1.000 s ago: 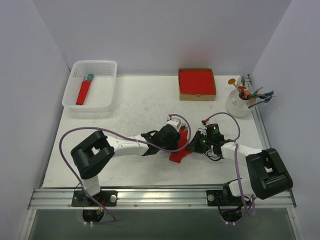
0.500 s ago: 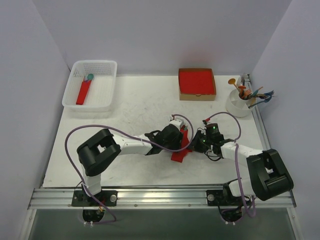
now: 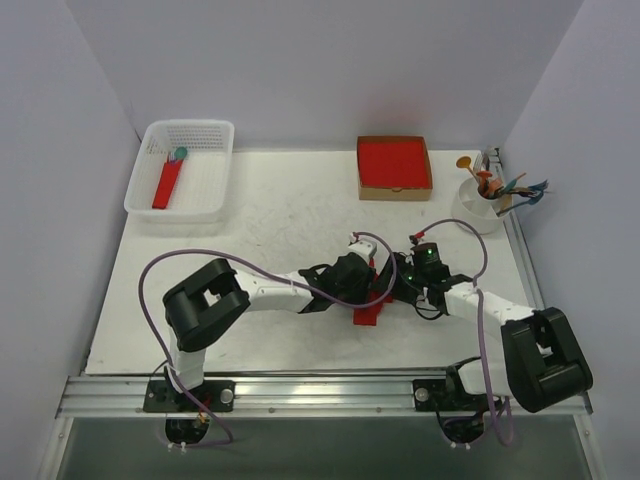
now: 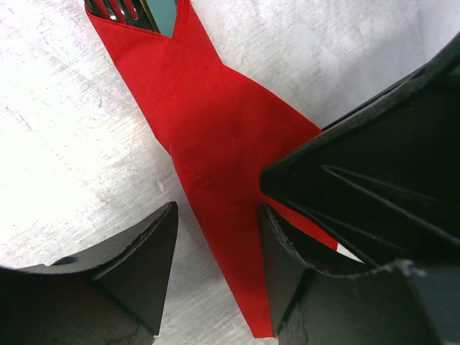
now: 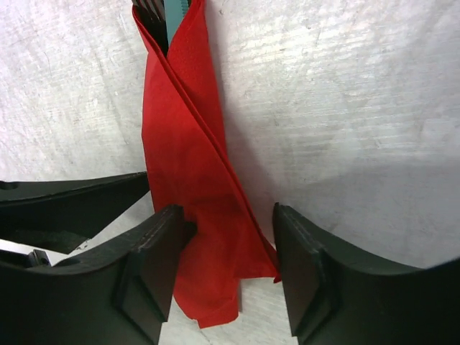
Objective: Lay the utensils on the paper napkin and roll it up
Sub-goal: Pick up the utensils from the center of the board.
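**Red napkin (image 4: 215, 136) folded round utensils (image 4: 115, 8)**

The napkin lies near the middle of your table (image 3: 260, 210), with grey tines poking from its far end. Your left gripper (image 4: 218, 215) straddles it, fingers apart. Your right gripper (image 5: 228, 219) straddles its lower end from the other side, fingers apart as well.

We find the napkin (image 4: 215, 144) wrapped lengthwise into a narrow red bundle, with its folded flaps crossing one over the other. The wrap is loose and flattened, not a tight roll. It lies flat on the table (image 3: 270, 220), slightly right of centre, nearer the front edge. The utensils (image 4: 122, 8) sit inside it. Only dark grey fork tines and a flat grey-green tip protrude from one end.
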Controlling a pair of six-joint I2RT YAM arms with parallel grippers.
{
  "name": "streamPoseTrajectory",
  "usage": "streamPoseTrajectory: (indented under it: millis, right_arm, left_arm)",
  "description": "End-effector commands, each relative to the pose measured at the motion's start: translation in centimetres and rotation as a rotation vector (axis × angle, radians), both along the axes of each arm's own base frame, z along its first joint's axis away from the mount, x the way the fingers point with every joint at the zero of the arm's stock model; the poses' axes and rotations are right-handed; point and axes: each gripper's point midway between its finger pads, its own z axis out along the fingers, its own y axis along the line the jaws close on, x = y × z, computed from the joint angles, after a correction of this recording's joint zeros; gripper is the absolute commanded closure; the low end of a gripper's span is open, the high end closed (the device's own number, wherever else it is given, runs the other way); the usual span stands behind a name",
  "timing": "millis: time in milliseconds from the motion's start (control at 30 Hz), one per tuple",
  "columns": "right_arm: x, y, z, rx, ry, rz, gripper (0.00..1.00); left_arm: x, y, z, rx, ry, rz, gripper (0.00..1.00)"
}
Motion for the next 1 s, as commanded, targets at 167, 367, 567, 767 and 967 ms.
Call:
streamPoseTrajectory:
  millis: [167,367,567,767,967]
  right_arm:
    - [0.0,-1.4,0.3,-0.106,0.026,-0.002,0.41]
    - [1.4,-1.5,-0.1,-0.153,0.019,0.022,0.37]
    - [3.2,-1.1,0.4,-0.179,-0.009,0.058,0.3]
    - [4.3,-0.7,-0.4,-0.207,-0.008,0.109,0.31]
    - [4.8,0.0,-1.4,-0.193,-0.004,0.144,0.34]
  left_arm:
    - [0.1,-0.5,0.1,0.019,-0.022,-0.008,0.43]
    - [0.1,-0.4,-0.1,0.02,-0.016,-0.011,0.43]
    - [-0.1,-0.3,-0.1,0.016,-0.017,-0.018,0.43]
    - [-0.4,-0.4,0.5,-0.019,-0.022,-0.035,0.43]
    - [-0.6,0.0,0.4,-0.023,-0.024,-0.046,0.43]
